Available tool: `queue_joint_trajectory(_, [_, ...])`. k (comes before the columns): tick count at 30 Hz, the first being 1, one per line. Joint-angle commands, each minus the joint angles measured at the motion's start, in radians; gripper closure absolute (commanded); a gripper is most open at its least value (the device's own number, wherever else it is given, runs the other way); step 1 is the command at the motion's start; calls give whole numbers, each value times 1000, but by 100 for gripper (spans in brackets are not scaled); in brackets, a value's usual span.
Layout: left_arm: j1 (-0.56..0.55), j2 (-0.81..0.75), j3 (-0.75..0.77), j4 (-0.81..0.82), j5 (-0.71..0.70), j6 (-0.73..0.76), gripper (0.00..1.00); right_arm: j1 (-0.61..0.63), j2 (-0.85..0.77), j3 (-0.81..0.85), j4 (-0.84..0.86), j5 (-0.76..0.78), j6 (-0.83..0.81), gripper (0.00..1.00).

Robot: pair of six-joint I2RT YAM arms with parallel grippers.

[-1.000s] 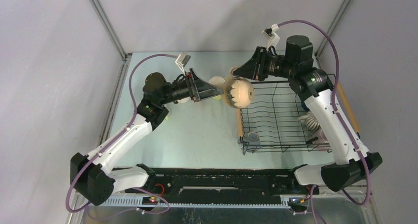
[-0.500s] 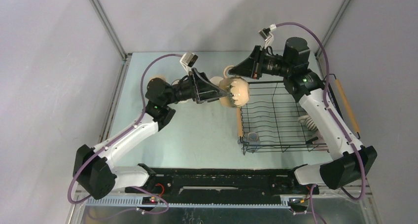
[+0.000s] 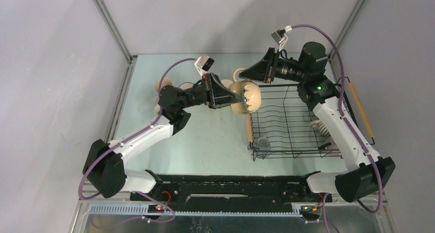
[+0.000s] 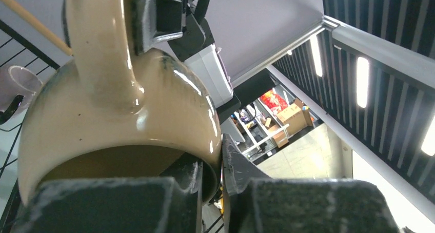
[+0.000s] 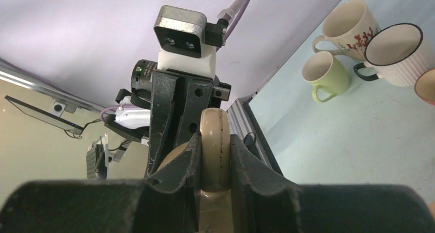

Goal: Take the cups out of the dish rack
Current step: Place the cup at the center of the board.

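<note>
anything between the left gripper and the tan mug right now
Nothing visible. The left gripper is shut on the rim of the mug, and the right gripper clamps its handle.

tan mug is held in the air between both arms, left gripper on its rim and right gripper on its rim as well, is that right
Not quite. The right gripper is clamped on the handle of the tan mug, as the right wrist view shows. The left gripper is on its rim.

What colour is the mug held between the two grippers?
Tan mug, glossy; left wrist view shows it best.
</note>
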Motion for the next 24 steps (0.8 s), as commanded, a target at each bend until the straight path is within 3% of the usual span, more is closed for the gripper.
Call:
queue_joint_trajectory(1, [-18, -20, -11, 124, -17, -24, 99, 3, -44, -11, 8, 51, -39, 100])
queue_joint_trajectory(8, [-18, -52, -12, -50, -34, 107, 100, 10, -64, -12, -78, 104, -86, 98])
queue_joint_trajectory(12, [-18, -90, 25, -252, -46, 237, 100, 10, -70, -13, -128, 138, -103, 56])
queue_joint_trajectory(14, [-17, -109, 40, -332, -58, 297, 100, 11, -73, -13, -144, 154, -106, 39])
queue_joint_trajectory(18, [-18, -129, 66, -436, -76, 373, 100, 15, -76, -13, -164, 176, -109, 18])
queue_joint_trajectory(24, [-18, -166, 95, -609, -135, 502, 100, 18, -93, -12, -236, 251, -140, 5])
